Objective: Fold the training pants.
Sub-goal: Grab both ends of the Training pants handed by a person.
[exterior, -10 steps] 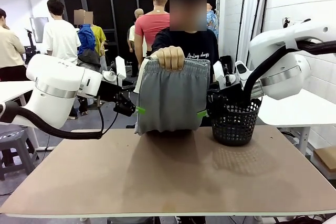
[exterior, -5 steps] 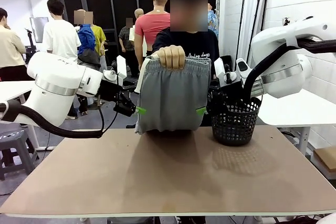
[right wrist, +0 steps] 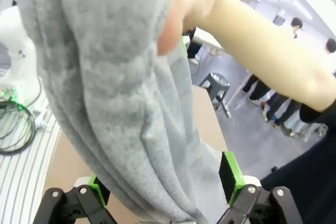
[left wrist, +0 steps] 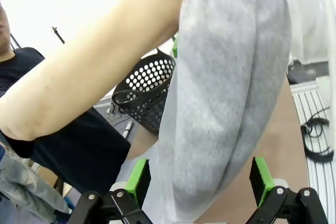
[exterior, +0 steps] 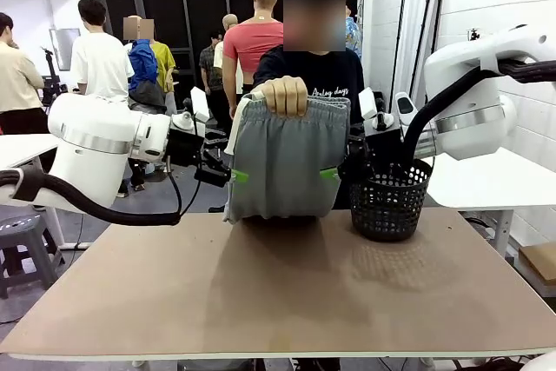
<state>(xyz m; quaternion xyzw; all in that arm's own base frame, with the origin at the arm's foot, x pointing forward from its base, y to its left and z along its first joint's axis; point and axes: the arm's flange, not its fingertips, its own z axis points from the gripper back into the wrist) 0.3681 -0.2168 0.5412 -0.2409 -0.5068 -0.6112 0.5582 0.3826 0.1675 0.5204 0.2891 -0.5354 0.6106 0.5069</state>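
One pair of training pants (exterior: pixel 282 162) here, light grey, hanging folded above the far edge of the table (exterior: pixel 278 301). One hand (exterior: pixel 283 95), the person's, is clenched around the gathered waistband and holds the pants up. Two grippers close in. The left gripper (exterior: pixel 233 176) is at the pants' left edge and the right gripper (exterior: pixel 330 175) at the right edge, both with jaws spread wide. Each wrist view shows grey cloth hanging between the green pads, unpinched. One black mesh basket (exterior: pixel 388 206) stands on the table just right of the pants, crowding the right gripper. The cloth screens the person's torso.
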